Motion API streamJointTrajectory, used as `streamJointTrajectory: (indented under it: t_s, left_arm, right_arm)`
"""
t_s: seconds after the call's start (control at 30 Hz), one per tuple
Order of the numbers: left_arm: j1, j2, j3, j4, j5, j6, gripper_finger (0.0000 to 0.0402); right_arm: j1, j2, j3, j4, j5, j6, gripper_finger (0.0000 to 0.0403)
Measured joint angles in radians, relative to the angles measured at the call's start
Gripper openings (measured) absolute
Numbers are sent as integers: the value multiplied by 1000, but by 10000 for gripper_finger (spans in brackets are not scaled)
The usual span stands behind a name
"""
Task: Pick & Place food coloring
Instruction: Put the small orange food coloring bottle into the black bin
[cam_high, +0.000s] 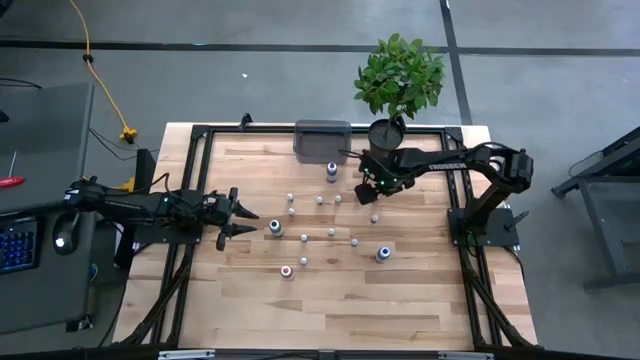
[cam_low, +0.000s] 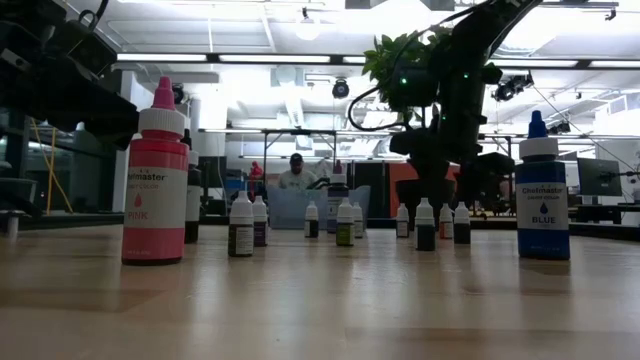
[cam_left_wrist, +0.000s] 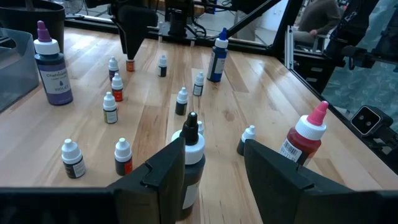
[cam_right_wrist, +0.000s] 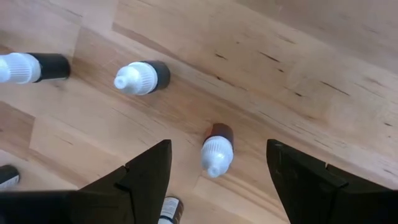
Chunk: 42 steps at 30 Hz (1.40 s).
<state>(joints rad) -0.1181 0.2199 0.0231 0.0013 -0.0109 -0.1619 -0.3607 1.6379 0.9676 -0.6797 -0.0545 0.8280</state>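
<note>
Bright overhead strip lights, soft shadows

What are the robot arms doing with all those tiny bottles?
Lots of little food coloring bottles stand upright on a wooden table. The right gripper hangs open just above one small white-capped bottle, near the plant, as if about to pick it up. The left gripper is open too, low over the table and pointing at a black-tipped bottle. Neither holds anything yet. A grey tray sits at the far edge.
</note>
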Motion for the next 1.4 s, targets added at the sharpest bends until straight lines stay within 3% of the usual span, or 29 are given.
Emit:
streamJointTrajectory:
  t_s: [0.2, 0.93, 1.4]
  left_arm:
    - [0, 0, 0, 0, 0, 0, 163]
    - [0, 0, 0, 0, 0, 0, 163]
    - [0, 0, 0, 0, 0, 0, 163]
  right_arm:
    - [0, 0, 0, -6, -3, -7, 246]
    - [1, 51, 0, 49, -49, -46, 151]
    - [0, 48, 0, 23, -30, -84, 122]
